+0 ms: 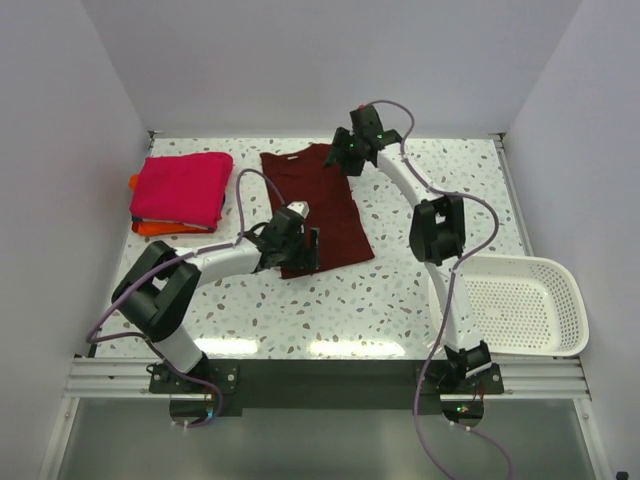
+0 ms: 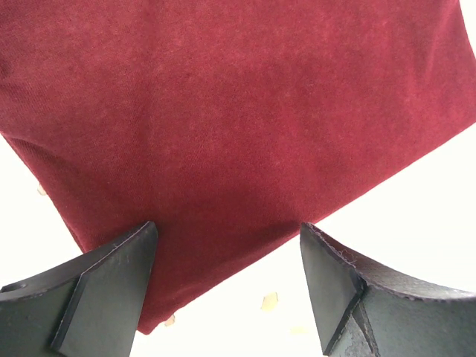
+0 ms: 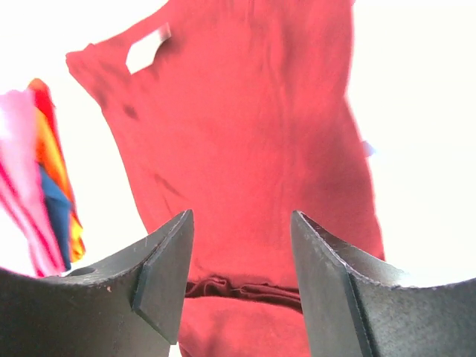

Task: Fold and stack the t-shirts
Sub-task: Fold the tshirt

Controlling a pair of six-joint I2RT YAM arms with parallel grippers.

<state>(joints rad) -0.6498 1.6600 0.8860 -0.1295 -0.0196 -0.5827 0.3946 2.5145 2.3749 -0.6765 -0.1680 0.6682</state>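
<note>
Maroon t-shirt [image 1: 320, 205] lies flat on the speckled desk [image 1: 400, 300], just right of a folded pink t-shirt [image 1: 180, 188] stacked on an orange t-shirt [image 1: 150, 228]. Its white neck label [image 3: 147, 49] shows no readable print. Left fingers [image 2: 111, 282] stand wide over the near hem. Right fingers [image 3: 160, 275] are spread apart over the far edge, gripping nothing.

Maroon tee [image 1: 320, 205], pink tee [image 1: 180, 188], orange tee [image 1: 150, 229], speckled wht table [image 1: 390, 300], wht basket [image 1: 520, 305].

Orange t-shirt [image 1: 155, 229] mostly hidden under pink t-shirt [image 1: 180, 188]; maroon t-shirt [image 2: 238, 111] cropped by left wrist view's top and sides.
</note>
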